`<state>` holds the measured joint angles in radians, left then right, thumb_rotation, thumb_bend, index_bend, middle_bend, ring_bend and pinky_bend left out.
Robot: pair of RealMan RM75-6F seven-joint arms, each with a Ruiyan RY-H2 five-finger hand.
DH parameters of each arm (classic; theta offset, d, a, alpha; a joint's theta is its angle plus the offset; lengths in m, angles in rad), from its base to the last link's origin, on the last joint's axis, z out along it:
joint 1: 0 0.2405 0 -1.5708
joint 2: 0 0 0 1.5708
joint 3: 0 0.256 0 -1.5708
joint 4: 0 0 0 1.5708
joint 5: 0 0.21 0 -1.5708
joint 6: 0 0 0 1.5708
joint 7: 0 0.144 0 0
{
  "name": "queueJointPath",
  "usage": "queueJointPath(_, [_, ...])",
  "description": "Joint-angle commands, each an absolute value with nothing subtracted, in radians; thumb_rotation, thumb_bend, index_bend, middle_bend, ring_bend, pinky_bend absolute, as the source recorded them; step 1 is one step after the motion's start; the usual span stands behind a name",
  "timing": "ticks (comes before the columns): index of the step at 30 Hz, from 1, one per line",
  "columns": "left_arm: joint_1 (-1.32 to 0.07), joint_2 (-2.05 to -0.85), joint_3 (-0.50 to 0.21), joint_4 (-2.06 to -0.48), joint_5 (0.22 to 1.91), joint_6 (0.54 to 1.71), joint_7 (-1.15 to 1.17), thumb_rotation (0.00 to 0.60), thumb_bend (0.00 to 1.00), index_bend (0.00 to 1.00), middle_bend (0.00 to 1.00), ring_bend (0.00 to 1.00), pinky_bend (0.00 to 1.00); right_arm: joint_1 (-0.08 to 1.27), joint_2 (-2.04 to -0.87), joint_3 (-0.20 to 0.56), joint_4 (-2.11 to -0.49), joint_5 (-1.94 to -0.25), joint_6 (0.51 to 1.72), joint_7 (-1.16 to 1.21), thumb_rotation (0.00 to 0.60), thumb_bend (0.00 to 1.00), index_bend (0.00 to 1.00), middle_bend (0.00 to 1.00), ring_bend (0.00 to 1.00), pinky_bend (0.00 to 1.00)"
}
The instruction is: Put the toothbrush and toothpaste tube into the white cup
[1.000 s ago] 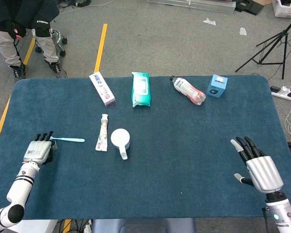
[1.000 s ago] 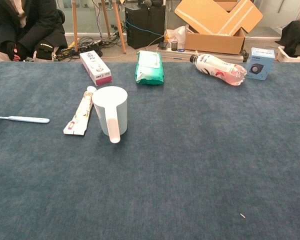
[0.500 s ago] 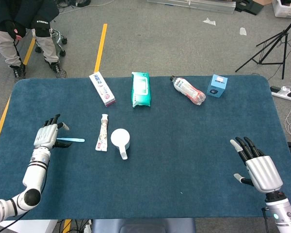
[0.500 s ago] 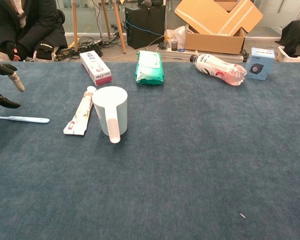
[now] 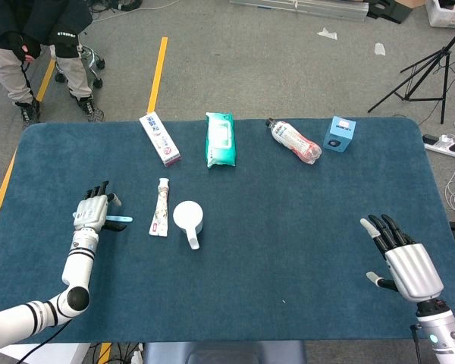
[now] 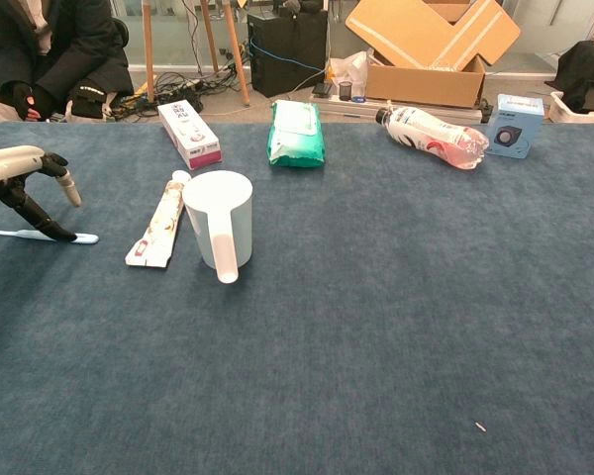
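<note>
The light blue toothbrush (image 6: 38,236) lies flat on the blue table at the left, and in the head view only its end (image 5: 121,219) shows past my hand. My left hand (image 5: 93,213) hovers over its handle with fingers spread. In the chest view the left hand (image 6: 20,170) reaches down, a dark fingertip (image 6: 63,236) at the brush, and it grips nothing. The toothpaste tube (image 5: 160,207) lies flat just right of the brush. The white cup (image 5: 187,218) stands upright beside the tube, handle toward me. My right hand (image 5: 403,262) hovers open over the table's near right.
Along the far edge lie a toothpaste box (image 5: 160,138), a green wipes pack (image 5: 220,139), a plastic bottle (image 5: 293,141) and a small blue box (image 5: 339,133). A seated person (image 5: 30,38) is beyond the far left corner.
My left hand has moved right from the table's left edge to above the toothbrush handle, fingers spreading. The toothbrush, tube, cup and right hand have not moved.
</note>
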<state>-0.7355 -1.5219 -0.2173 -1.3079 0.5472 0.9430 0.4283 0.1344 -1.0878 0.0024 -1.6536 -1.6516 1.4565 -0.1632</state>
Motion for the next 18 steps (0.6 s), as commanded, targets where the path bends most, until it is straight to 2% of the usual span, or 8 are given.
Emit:
queueJointPath(1, [-0.747,-1.540,-0.225,-1.272,0.518,0.912,0.435,0.600,0.02,0.38,0.00,0.00,0.00,0.136,-1.087,0.002,-1.655,-1.651,1.453,-0.164,0.600,0.00,0.04,0.11,0.06,0.42])
queueJointPath(8, [-0.757,-1.564,-0.216,-1.203,0.497,0.860,0.447,0.600,0.03,0.38,0.00,0.00,0.00,0.139,-1.085,0.004,-1.655,-1.644,1.446,-0.159,0.600,0.00,0.04,0.11,0.06,0.42])
queueJointPath(15, [-0.756,-1.580,-0.213,-1.159,0.554,0.831,0.413,0.600,0.03,0.39,0.00,0.00,0.00,0.141,-1.078,0.007,-1.656,-1.640,1.443,-0.146,0.600,0.00,0.04,0.11,0.06,0.42])
queueJointPath(18, [-0.753,-1.580,-0.217,-1.156,0.582,0.829,0.391,0.600,0.08,0.40,0.00,0.00,0.00,0.136,-1.075,0.004,-1.658,-1.650,1.457,-0.143,0.600,0.00,0.04,0.11,0.06,0.42])
